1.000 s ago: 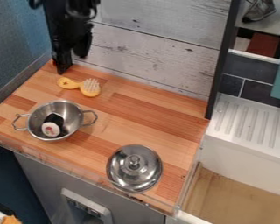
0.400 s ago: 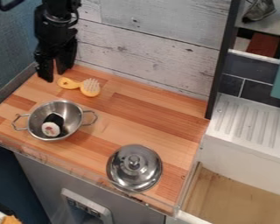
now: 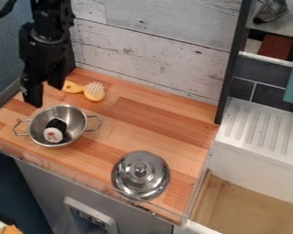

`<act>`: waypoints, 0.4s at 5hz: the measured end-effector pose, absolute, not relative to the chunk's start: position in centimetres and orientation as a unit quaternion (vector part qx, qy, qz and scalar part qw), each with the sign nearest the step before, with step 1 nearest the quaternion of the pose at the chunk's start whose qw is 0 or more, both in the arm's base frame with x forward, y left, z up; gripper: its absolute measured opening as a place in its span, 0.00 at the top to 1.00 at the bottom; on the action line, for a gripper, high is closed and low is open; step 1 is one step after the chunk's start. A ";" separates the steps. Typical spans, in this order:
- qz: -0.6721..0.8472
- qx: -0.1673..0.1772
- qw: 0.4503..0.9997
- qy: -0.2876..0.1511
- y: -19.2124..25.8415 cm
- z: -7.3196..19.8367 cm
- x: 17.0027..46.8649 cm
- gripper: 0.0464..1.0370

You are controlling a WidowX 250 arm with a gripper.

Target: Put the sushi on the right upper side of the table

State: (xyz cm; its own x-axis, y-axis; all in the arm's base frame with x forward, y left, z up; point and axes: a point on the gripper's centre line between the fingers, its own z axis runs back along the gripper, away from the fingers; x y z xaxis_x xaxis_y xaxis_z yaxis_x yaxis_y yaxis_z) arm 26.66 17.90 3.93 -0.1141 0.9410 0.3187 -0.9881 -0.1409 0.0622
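Retrieving the black-and-white sushi roll [image 3: 54,131]

The sushi roll lies inside the round, two-handled steel pot [image 3: 74,119], near left. Current step, as judged: pre-grasp. The black two-finger gripper [image 3: 46,94] is just beyond the pot, fingers spread, empty. Next: centre over the roll, lower inside the rim, close.

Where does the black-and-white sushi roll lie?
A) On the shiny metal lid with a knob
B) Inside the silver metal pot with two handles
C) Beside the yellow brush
B: the sushi roll lies within the pot, whose wall surrounds it.
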 end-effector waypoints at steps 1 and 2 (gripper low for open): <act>0.746 0.140 0.646 -0.077 17.3 2.6 25.6 0.04; 0.748 0.142 0.645 -0.067 17.2 0.9 25.6 0.04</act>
State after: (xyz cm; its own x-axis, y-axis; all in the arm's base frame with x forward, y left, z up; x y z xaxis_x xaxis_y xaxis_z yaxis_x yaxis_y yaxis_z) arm 25.58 17.22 0.93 -0.1286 0.9457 0.2985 -0.9838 -0.1596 0.0819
